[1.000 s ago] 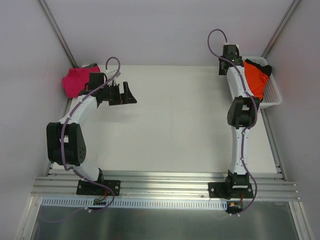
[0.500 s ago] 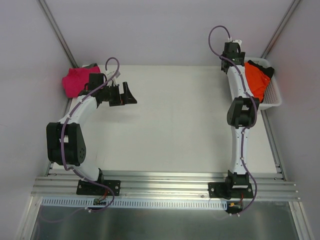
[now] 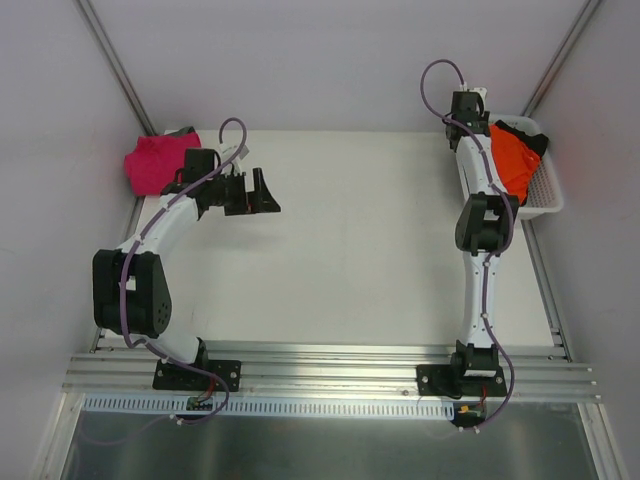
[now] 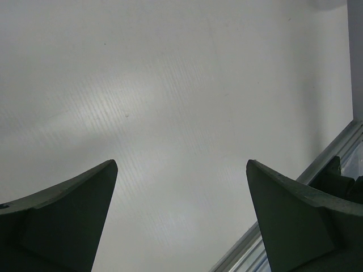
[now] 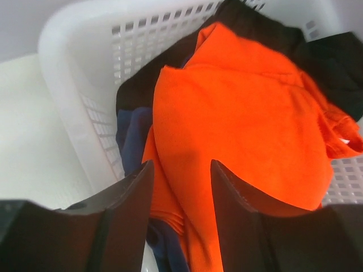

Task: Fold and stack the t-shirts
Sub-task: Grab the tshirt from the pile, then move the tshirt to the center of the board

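1. Step in hand: I am fetching the next shirt. My right hand [image 5: 180, 167] is hovering over the white basket [image 5: 74, 73], fingers moderately parted and gripping nothing.
2. The orange shirt [image 5: 244, 124] is lying topmost in the basket, the black shirt [image 5: 266, 28] behind it and the dark blue shirt [image 5: 133, 136] beneath, against the near wall. The magenta-pink shirt [image 3: 152, 163] is lying folded at the far left corner of the table [image 3: 360, 230].
3. Next move, in my judgement: lowering onto an orange fold and pinching that layer alone, not the blue under it.
4. My left hand [image 4: 181, 164] is hanging wide and empty above the table.
5. Room: the basket wall is standing just beside my right fingers, and the enclosure wall is near. The table's middle is offering open space for spreading.
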